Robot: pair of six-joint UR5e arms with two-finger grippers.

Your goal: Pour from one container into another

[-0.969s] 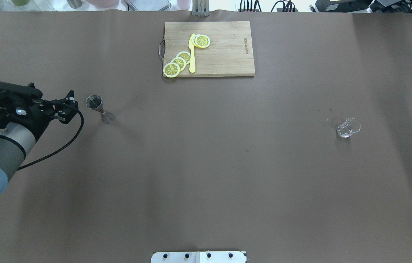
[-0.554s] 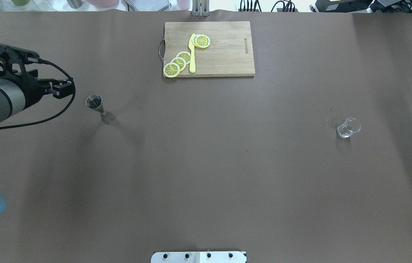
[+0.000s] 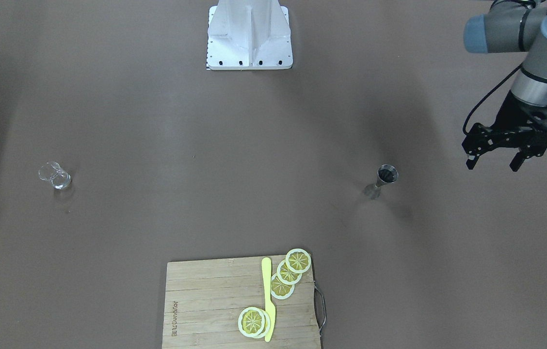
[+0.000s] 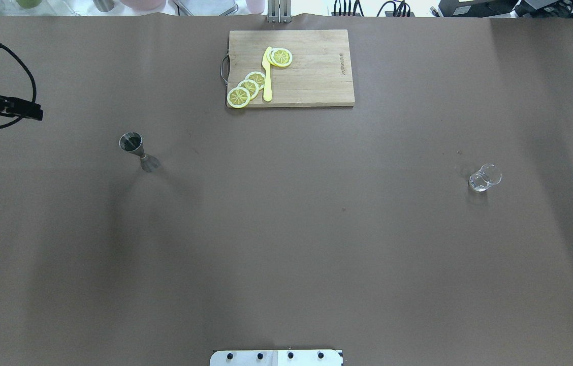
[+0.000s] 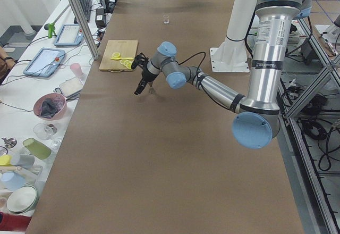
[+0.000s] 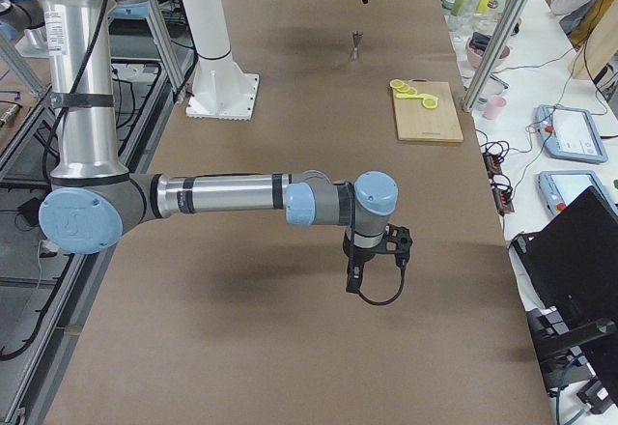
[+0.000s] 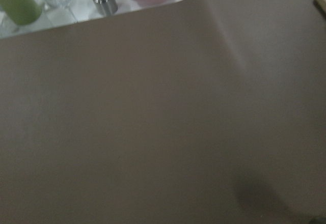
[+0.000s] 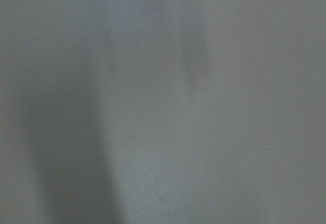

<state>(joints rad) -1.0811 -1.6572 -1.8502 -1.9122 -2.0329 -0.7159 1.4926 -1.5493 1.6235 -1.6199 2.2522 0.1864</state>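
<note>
One wide-spread left end effector, apparently empty, apart from jigger.

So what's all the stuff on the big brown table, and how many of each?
jigger: one, silver metal, standing on the robot's left side
glass: one, clear, on the robot's right side
cutting board: one, wooden, far middle of the table
lemon slices: about five, yellow, on the board
knife: one, yellow, on the board among the slices
table: one, brown
left pincer: one, black, open and empty, apart from the jigger
right pincer: one, black, over bare table; wide open
</note>
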